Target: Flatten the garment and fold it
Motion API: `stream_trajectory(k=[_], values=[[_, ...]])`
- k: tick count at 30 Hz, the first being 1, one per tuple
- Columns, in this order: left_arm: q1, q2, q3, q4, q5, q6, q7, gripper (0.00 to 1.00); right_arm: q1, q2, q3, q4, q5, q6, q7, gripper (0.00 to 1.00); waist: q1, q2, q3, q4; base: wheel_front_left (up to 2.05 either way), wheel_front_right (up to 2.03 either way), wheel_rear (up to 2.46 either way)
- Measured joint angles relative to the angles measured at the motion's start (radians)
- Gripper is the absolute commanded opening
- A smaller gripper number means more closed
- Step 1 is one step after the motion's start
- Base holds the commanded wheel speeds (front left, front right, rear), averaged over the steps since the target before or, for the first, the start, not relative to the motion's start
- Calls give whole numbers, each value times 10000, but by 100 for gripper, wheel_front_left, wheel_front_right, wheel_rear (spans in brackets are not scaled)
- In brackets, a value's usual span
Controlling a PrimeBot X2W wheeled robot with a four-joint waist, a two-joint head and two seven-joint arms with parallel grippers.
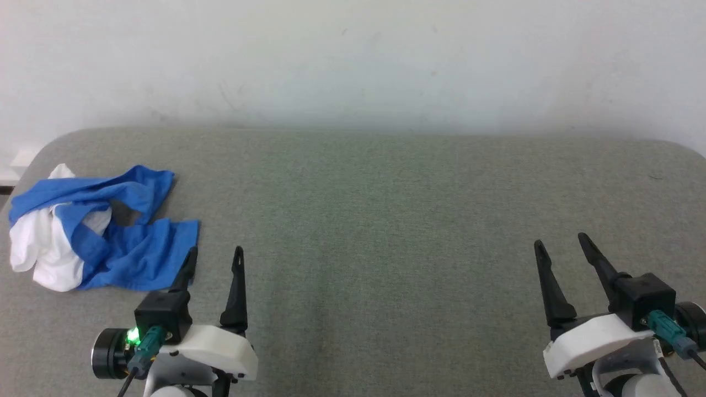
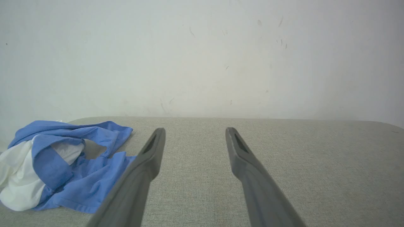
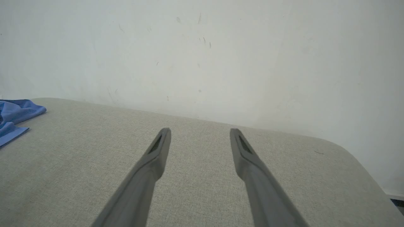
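Observation:
The garment [image 1: 99,229] lies crumpled in a heap at the far left of the grey table, its blue sleeves draped over bunched white fabric. In the left wrist view the garment [image 2: 63,164] sits just left of the left finger. A blue corner of the garment [image 3: 14,118] shows at the left edge of the right wrist view. My left gripper [image 1: 215,251] stands open and empty just right of the heap, its left fingertip at the blue hem. At the lower right, far from the cloth, my right gripper [image 1: 560,240] hovers open and empty.
The grey fabric-covered table [image 1: 386,220] has rounded far corners and backs onto a white wall [image 1: 353,60]. Bare table surface stretches between the two grippers and to the right.

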Motion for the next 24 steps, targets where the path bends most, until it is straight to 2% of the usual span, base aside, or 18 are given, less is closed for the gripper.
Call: stream_trajectory(k=[24], values=[[-128,0,173,-90,-508,203,-466,100,-2,2,153,-491,-184,0,-180,100,0,0,187,2128,0,0,0]])
